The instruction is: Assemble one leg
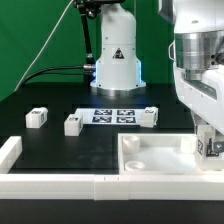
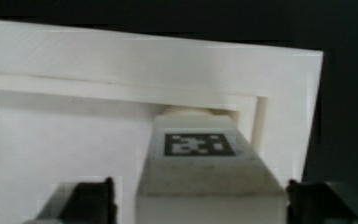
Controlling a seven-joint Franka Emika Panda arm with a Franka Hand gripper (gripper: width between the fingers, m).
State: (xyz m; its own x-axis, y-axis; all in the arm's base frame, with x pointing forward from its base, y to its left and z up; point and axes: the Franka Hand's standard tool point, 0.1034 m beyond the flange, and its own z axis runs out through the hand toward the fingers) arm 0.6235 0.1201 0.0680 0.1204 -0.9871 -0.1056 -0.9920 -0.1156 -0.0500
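My gripper point(image 1: 207, 150) is at the exterior view's right, over the near right corner of the large white tray-like piece point(image 1: 150, 160). It is half open around a white leg point(image 2: 197, 143) with a square tag on its face. In the wrist view the gripper point(image 2: 202, 208) has its dark fingers point(image 2: 91, 200) on either side of the leg. The leg's far end sits at the tray's corner socket point(image 2: 202, 108). Three more legs lie on the black table: one at the left point(image 1: 37, 117), one beside it point(image 1: 72, 124), one further right point(image 1: 149, 117).
The marker board point(image 1: 113, 115) lies flat at the table's middle. The robot base point(image 1: 117, 60) stands behind it, with cables to the left. A white rail point(image 1: 50, 183) runs along the near edge, with a raised end point(image 1: 9, 150) at the left.
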